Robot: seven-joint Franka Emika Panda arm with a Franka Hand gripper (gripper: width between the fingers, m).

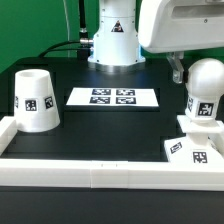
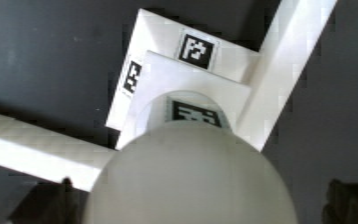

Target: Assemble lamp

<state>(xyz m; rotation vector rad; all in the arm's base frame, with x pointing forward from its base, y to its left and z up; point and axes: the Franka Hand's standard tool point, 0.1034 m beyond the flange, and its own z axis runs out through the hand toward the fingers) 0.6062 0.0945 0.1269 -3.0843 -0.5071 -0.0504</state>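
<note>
- Exterior view's left: the shade [image 1: 35,98] stands on the bench [image 1: 100,132]; that view's right: the bulb [image 1: 206,82] stands on the base [image 1: 190,150].
- Hand [image 2: 194,205] spread, fingers [image 2: 48,203] flanking the bulb.

No words, brands or numbers were legible; only black-and-white square tags [image 1: 33,103] were recorded: three on the shade [image 1: 36,80], two on the bulb [image 1: 207,80], three on the base [image 1: 186,143], four on the marker board [image 1: 112,90], and three on white parts in the wrist view.
</note>
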